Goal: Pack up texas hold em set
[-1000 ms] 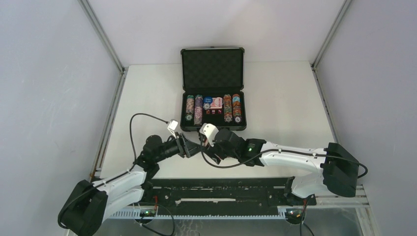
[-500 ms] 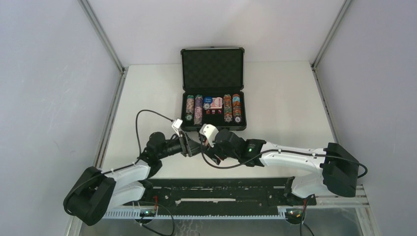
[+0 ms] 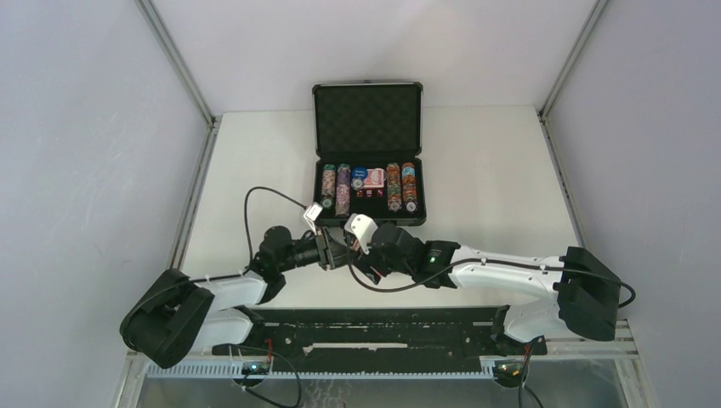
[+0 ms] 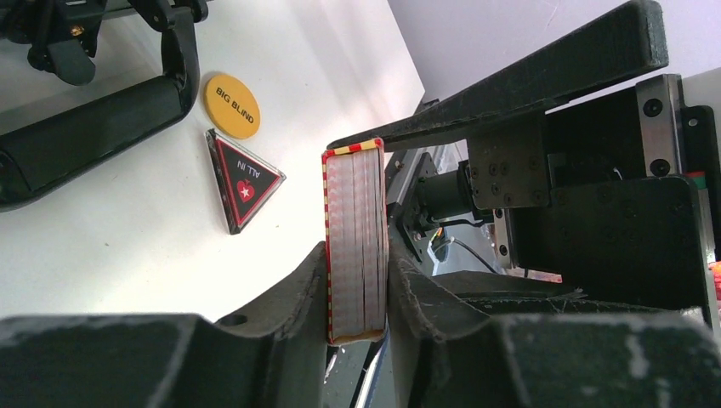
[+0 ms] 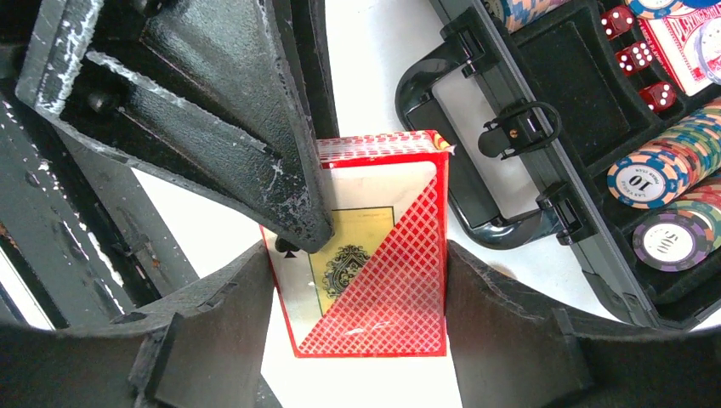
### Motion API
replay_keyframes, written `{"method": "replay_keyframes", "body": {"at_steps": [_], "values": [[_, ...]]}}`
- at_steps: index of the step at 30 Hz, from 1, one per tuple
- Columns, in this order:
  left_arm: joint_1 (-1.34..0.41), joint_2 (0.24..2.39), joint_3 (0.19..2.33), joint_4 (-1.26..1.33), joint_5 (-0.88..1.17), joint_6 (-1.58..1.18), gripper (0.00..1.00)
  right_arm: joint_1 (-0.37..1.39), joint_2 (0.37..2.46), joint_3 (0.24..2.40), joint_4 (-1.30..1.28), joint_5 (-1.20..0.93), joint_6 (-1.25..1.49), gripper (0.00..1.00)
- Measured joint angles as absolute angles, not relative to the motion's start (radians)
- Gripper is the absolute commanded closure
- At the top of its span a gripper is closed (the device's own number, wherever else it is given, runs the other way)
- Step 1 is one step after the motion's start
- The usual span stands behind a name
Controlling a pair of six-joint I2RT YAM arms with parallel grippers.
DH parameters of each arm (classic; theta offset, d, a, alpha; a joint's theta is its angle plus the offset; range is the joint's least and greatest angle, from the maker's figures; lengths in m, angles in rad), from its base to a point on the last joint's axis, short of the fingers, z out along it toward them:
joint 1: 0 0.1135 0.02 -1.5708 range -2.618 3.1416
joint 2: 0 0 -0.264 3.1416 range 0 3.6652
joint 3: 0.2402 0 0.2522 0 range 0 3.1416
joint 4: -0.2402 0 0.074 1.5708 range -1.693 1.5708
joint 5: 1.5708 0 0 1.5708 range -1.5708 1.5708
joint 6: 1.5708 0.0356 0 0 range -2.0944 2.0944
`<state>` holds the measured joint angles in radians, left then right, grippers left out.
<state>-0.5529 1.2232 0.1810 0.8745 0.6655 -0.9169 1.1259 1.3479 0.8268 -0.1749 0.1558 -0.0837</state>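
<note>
The card box (image 5: 383,297) is glossy, perhaps film-wrapped; the left tool's finger (image 5: 195,110) is matt black, scuffed.

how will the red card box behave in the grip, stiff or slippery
The card box looks glossy, so it may slide in the grip. It seems full and flat-sided, so probably stiff under the left end effector. Its top edge looks slightly lifted at one corner, so could snag.

A white table (image 3: 493,187) fills the floor of a pale, evenly lit enclosure. Plain grey-white walls stand at the left (image 3: 85,170), back (image 3: 366,42) and right (image 3: 655,127), with slanting metal posts (image 3: 174,59) at the far corners. A black rail (image 3: 374,333) runs along the near edge.
</note>
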Motion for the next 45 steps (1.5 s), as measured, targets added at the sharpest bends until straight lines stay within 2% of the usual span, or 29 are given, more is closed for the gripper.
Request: {"method": "replay_keyframes", "body": {"at_steps": [2,4,5,9,13,17,20,22,25,29,37,45], "values": [[-0.553,1.220,0.181,0.876,0.664,-0.916,0.80,1.126,1.348,0.827,-0.175,0.156,-0.084,0.52],[-0.553,1.213,0.181,0.868,0.662,-0.915,0.98,1.126,1.348,0.827,-0.174,0.156,-0.084,0.52],[-0.553,1.208,0.181,0.863,0.661,-0.914,0.99,1.126,1.348,0.827,-0.174,0.157,-0.084,0.50],[-0.554,1.188,0.181,0.844,0.655,-0.908,1.00,1.126,1.349,0.827,-0.170,0.162,-0.089,0.24],[-0.552,1.149,0.181,0.804,0.618,-0.904,1.00,1.121,1.348,0.827,-0.162,0.162,-0.084,0.15],[-0.529,1.116,0.218,0.739,0.552,-0.908,1.00,1.097,1.295,0.805,-0.166,0.188,-0.077,0.15],[-0.516,1.099,0.283,0.664,0.467,-0.905,1.00,1.060,1.180,0.741,-0.133,0.222,-0.048,0.16],[-0.507,1.095,0.355,0.602,0.366,-0.890,1.00,0.975,1.081,0.681,-0.100,0.239,-0.001,0.16],[-0.502,1.118,0.430,0.569,0.260,-0.879,1.00,0.894,1.053,0.655,-0.091,0.253,0.033,0.17],[-0.501,1.224,0.535,0.564,0.147,-0.891,1.00,0.810,1.051,0.630,-0.091,0.258,0.069,0.18],[-0.537,1.462,0.638,0.532,0.009,-0.908,1.00,0.786,1.079,0.622,-0.085,0.249,0.085,0.20],[-0.564,1.553,0.706,0.504,-0.022,-0.890,1.00,0.779,1.119,0.606,-0.056,0.233,0.096,0.23]]}}
